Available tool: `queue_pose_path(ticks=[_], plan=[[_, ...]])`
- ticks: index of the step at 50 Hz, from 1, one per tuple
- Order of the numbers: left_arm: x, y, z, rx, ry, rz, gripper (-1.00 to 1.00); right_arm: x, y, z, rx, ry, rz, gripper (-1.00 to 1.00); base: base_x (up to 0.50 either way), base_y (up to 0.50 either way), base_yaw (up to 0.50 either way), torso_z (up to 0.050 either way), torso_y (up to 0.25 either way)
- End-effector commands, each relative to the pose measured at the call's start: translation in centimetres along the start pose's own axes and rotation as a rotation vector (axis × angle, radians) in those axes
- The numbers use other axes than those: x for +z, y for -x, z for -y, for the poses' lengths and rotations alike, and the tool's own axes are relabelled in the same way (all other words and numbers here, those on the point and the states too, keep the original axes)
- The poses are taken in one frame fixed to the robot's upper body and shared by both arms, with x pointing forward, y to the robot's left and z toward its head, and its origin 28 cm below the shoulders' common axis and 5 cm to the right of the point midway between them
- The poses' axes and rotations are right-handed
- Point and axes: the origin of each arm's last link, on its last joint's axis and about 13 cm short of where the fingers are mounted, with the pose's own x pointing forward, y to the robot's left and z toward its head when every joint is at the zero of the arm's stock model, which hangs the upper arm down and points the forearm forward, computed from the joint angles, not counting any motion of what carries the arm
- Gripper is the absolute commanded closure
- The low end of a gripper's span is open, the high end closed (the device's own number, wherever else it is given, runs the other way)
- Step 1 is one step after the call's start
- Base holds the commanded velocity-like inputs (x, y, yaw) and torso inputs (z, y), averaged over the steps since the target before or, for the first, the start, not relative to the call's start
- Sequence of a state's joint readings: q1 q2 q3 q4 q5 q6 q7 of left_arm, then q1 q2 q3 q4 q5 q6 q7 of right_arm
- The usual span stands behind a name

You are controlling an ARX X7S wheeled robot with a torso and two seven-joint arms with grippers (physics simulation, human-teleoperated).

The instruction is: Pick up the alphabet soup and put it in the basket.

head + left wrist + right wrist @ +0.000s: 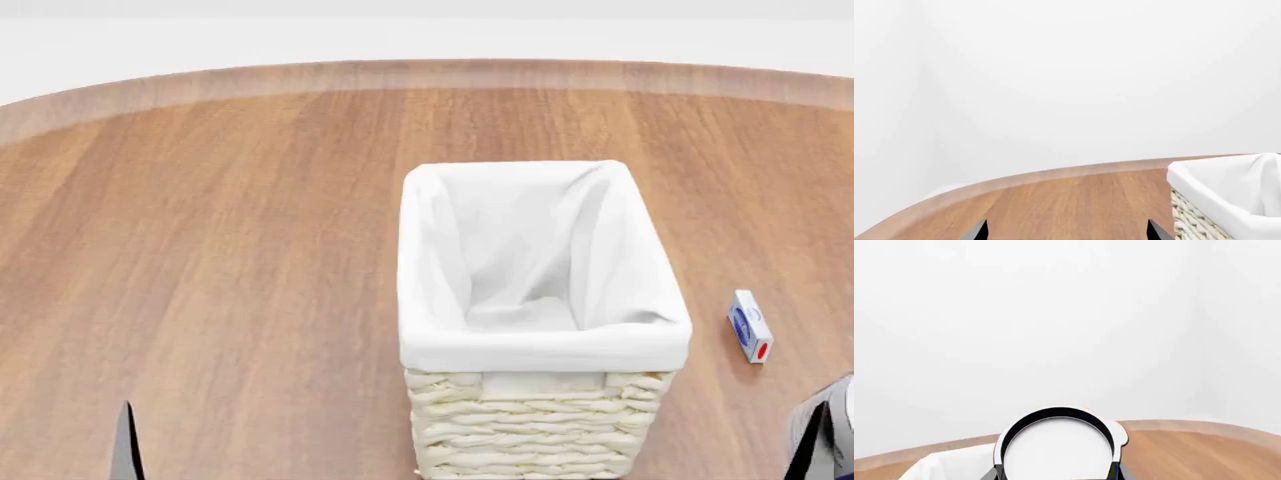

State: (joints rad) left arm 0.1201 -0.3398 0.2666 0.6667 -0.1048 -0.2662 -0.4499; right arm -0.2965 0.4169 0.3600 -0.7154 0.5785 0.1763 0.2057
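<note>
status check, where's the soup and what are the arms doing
Right end effector shut on the alphabet soup, near basket. Left end effector open, empty. Small box right of basket.

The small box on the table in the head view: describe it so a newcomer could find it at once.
Start at the wooden table, then find the big wicker basket with white lining at its middle. To the basket's right, apart from it, lies the small box. It is white with a blue mark and a red end, and far smaller than the basket.
</note>
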Motion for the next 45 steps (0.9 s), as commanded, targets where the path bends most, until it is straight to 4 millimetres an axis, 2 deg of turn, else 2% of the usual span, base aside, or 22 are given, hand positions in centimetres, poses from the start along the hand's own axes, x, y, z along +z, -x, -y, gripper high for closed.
queue_pose_path(ticks=[1, 6, 13, 28, 34, 42, 45], plan=[[0.0, 0.0, 0.0, 0.001, 0.000, -0.001, -1.00, 2.9, -2.5, -1.4, 0.065, 0.055, 0.101, 1.00, 0.00, 0.00, 0.00, 0.000, 0.000], [0.0, -0.1, -0.1, 0.003, -0.001, -0.001, -1.00, 3.5, -3.4, -1.9, 0.090, 0.051, 0.116, 1.00, 0.00, 0.00, 0.00, 0.000, 0.002], [-0.1, -0.1, -0.1, 0.002, 0.000, -0.003, -1.00, 2.9, -5.7, -2.8, 0.129, 0.014, 0.093, 1.00, 0.00, 0.00, 0.00, 0.000, 0.000], [-0.3, -0.1, -0.2, 0.009, -0.004, -0.005, -1.00, 3.4, -9.9, -5.1, 0.205, -0.003, 0.117, 1.00, 0.00, 0.00, 0.00, 0.000, 0.001], [-0.2, -0.1, -0.3, 0.013, -0.004, -0.003, -1.00, 4.1, -12.4, -6.1, 0.224, 0.006, 0.137, 1.00, 0.00, 0.00, 0.00, 0.000, 0.000], [-0.3, -0.1, -0.3, 0.016, -0.005, -0.005, -1.00, 4.2, -14.1, -7.0, 0.240, 0.036, 0.139, 1.00, 0.00, 0.00, 0.00, 0.000, 0.001], [-0.2, -0.1, -0.3, 0.018, -0.005, -0.005, -1.00, 5.2, -15.3, -7.2, 0.240, 0.041, 0.143, 1.00, 0.00, 0.00, 0.00, 0.000, 0.000]])
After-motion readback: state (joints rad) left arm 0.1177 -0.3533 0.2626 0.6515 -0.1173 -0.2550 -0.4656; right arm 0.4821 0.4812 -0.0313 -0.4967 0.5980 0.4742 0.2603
